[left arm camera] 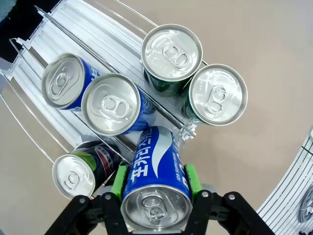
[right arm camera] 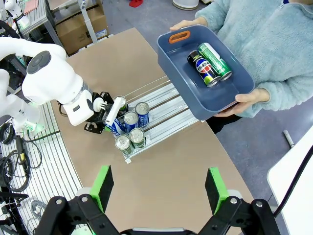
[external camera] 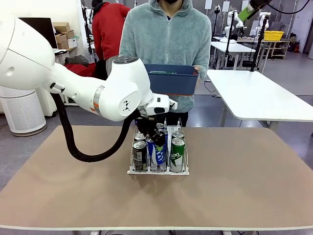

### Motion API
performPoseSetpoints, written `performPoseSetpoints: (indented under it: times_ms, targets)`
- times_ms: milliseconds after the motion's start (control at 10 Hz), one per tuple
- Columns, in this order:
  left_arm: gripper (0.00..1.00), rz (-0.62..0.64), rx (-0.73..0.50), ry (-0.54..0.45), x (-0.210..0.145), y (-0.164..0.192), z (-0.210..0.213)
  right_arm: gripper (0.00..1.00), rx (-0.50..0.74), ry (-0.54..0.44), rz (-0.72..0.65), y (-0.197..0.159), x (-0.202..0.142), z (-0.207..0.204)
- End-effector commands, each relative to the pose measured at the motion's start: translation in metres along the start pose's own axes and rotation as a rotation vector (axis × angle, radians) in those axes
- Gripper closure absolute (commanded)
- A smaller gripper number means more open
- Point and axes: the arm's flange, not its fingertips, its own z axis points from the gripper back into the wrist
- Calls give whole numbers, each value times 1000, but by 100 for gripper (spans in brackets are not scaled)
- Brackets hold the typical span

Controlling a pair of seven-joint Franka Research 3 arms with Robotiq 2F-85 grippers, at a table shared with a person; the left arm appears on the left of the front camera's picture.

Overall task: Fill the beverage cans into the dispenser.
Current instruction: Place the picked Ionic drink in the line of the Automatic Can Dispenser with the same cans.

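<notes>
Hand on the left arm (left arm camera: 155,180) clenched around a blue-and-white Pocari Sweat can (left arm camera: 156,166), green pads (left arm camera: 119,180) flat against both its sides, silver top toward the wrist camera at six o'clock. Held tilted, lower end down by the clear front lip (left arm camera: 188,131) of the dispenser (left arm camera: 93,34), in line with the middle lane; touching or not, cannot tell. In the front view, poised over the dispenser's near end, at the centre of the table (external camera: 244,186).

Three lanes, left to right in the front view: one black can with a Pepsi can behind it in the left lane; two more Pocari Sweat cans (left arm camera: 111,104), one behind the other, in the middle; two green cans (external camera: 177,153) likewise in the right. All six standing, crowded at the front lip, far ends of the lanes bare.

Hand on the right arm (right arm camera: 159,188) released, fingers spread wide with nothing between, hanging high above the table. From there, dispenser at ten o'clock and, at one o'clock, a dark blue bin (right arm camera: 210,105) gripped at both sides by a person (right arm camera: 274,44) in a grey fleece at the table's far side. Lying in the bin: a further Pepsi can (right arm camera: 203,69) and a further green can (right arm camera: 215,59), side by side, touching.
</notes>
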Motion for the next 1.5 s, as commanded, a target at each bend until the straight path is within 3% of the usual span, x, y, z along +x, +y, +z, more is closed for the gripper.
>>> performPoseSetpoints:
  times_ms: [0,600,800,1400]
  targets:
    - [43,-29,28,-20,13,8,-3,0,1,1,-8,1,0,0]
    - [43,-100,-78,67,21,4,-15,0,1,1,-8,1,0,0]
    - [43,-59,-35,72,16,-3,-20,0,1,1,-8,1,0,0]
    - [43,-120,-102,158,23,-4,-38,0,1,1,-8,1,0,0]
